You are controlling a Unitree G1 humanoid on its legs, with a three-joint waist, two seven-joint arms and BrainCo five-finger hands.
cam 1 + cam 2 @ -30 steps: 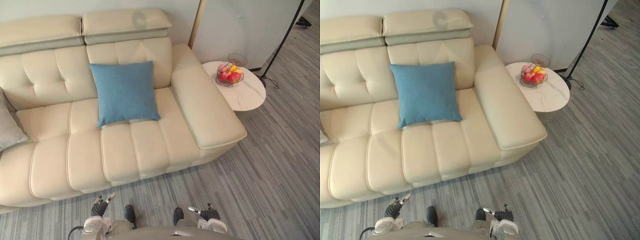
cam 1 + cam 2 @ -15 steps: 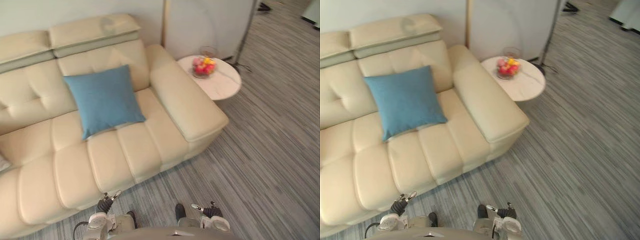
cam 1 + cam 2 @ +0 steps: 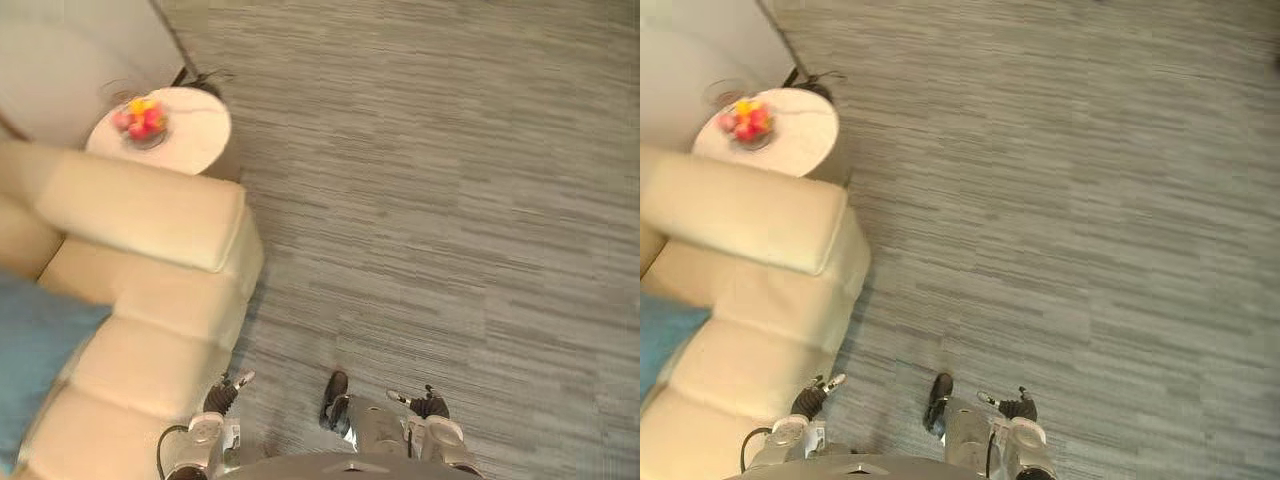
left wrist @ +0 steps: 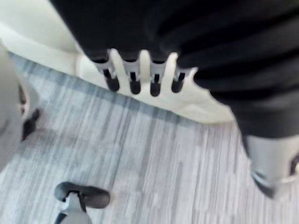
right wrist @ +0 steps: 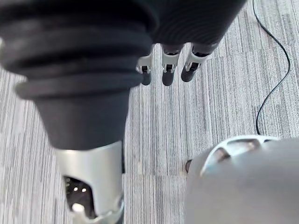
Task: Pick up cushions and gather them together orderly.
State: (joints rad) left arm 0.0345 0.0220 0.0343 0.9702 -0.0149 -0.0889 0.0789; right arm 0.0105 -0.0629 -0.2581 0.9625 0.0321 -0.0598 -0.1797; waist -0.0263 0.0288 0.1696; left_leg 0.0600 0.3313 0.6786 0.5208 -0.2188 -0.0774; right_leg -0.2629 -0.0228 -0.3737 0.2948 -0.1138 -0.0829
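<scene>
A: What are the hands doing?

B: The left hand (image 3: 222, 392) hangs low at the robot's left side. Its fingers (image 4: 134, 77) are out straight in a row and clasp nothing. The right hand (image 3: 425, 402) hangs low on the other side, its fingers (image 5: 167, 72) likewise straight and loose, and it is empty too.

A: What is around them?

B: Grey striped carpet (image 3: 450, 200) lies under both. In the left wrist view, the front edge of the cream sofa (image 3: 150, 300) shows just past the left hand's fingertips. The right hand is over open carpet, well apart from the sofa.

A: Where is the cushion?

B: The blue cushion (image 3: 35, 350) lies on the sofa seat at the left edge of both eye views, partly cut off by the frame. It is apart from the left hand, with a stretch of cream seat between them. It is well apart from the right hand.

A: And farther out?

B: The sofa's broad armrest (image 3: 140, 210) runs across beyond the cushion. Past it, just beside the sofa, stands a round white side table (image 3: 195, 135). A wire bowl (image 3: 152, 140) on the table holds red and yellow fruit (image 3: 140, 115). A pale wall (image 3: 80, 50) rises behind the table, and the carpet stretches away to the right of all of it.
</scene>
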